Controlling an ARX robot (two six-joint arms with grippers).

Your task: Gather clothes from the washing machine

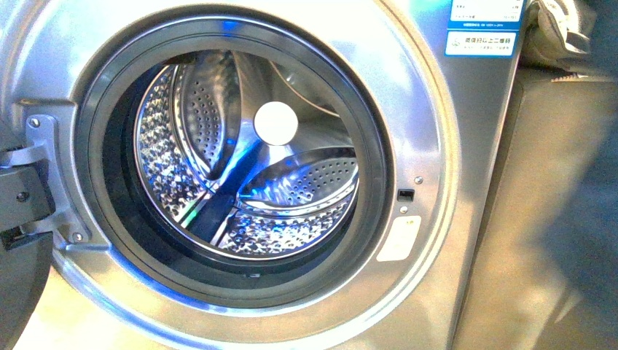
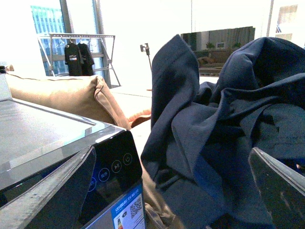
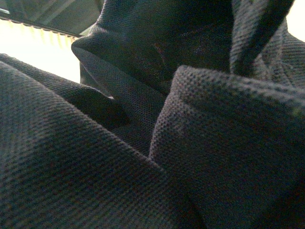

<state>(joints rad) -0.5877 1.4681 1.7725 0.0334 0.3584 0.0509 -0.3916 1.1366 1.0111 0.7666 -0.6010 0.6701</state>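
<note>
The washing machine (image 1: 437, 146) fills the front view, its door open and its perforated steel drum (image 1: 248, 160) empty. Neither arm shows there. In the left wrist view the dark navy clothes (image 2: 224, 143) hang bunched beside the washer's black control panel (image 2: 112, 167). My left gripper (image 2: 176, 191) is open, its dark fingers (image 2: 52, 191) spread wide on either side, with the clothes between and beyond them. In the right wrist view the woven navy clothes (image 3: 167, 143) cover nearly the whole picture and hide my right gripper, which is shut on them.
The open door's hinge (image 1: 29, 175) stands at the left of the drum mouth. A beige sofa cushion (image 2: 71, 95) lies behind the washer's top. A clothes rack (image 2: 78, 47) with dark garments stands by the far windows. A grey-beige sofa side (image 1: 554, 219) stands right of the washer.
</note>
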